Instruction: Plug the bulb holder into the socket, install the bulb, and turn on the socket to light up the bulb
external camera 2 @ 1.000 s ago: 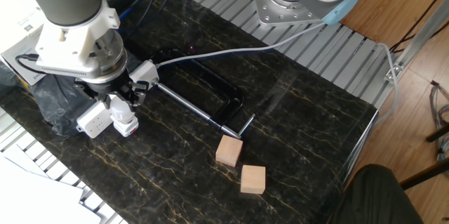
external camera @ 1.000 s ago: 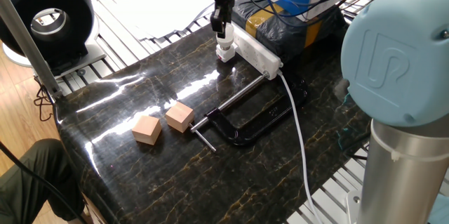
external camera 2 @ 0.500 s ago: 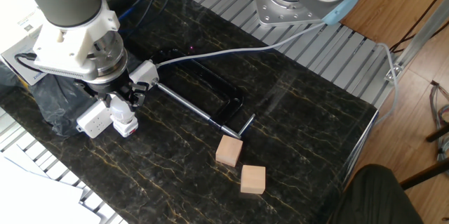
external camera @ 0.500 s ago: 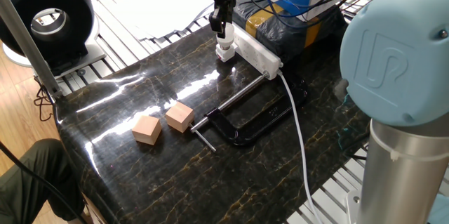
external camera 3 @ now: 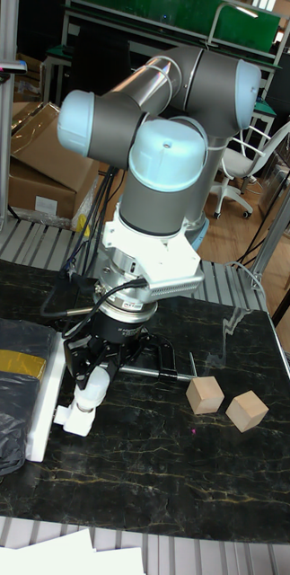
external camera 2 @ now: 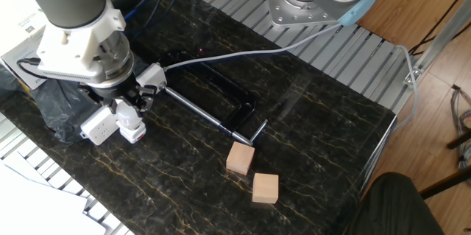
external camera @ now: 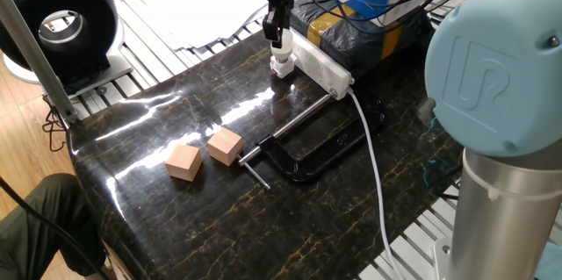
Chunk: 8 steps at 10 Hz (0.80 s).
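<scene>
Dark marble worktop (external camera 2: 309, 132): the socket (external camera: 320, 62) lies along its far edge, the bulb holder (external camera 2: 133, 133) seated near the strip's middle. The tool (external camera 2: 128, 114) pinches the bulb (external camera 3: 92, 386) upright directly above the holder. Recommendation: keep the bulb's axis vertical over the threaded opening, press lightly, rotate without side load on the strip
</scene>
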{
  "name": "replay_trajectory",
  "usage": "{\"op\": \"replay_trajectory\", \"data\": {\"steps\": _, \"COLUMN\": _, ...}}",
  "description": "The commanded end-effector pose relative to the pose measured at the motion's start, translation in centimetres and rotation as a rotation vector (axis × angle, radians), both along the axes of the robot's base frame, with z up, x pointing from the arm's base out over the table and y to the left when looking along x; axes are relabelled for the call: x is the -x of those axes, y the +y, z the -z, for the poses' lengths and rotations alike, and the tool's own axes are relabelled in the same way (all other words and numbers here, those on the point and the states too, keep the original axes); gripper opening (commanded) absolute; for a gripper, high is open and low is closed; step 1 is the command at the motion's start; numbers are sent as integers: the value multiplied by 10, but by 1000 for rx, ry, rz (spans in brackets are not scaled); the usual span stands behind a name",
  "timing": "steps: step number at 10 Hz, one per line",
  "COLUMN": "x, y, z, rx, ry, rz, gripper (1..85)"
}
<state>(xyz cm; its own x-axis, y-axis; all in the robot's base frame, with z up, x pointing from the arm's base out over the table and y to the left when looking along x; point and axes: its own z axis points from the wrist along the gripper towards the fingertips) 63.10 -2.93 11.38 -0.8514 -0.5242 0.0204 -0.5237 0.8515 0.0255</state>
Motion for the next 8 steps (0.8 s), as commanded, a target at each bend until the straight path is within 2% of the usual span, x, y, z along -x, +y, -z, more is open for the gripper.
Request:
{"op": "replay_trajectory", "data": {"steps": 1, "x": -1, "y": 1, "z": -1, "rx": -20, "ry": -8, "rz": -32, "gripper": 500}}
{"op": "replay_trajectory", "data": {"steps": 4, "x": -3, "y": 0, "z": -3, "rx": -17, "ry": -19, "rz": -55, "gripper": 560}}
{"op": "replay_trajectory", "data": {"steps": 8, "x": -1, "y": 0, "z": -9, "rx": -14, "ry": -24, "rz": -78, "gripper": 567}}
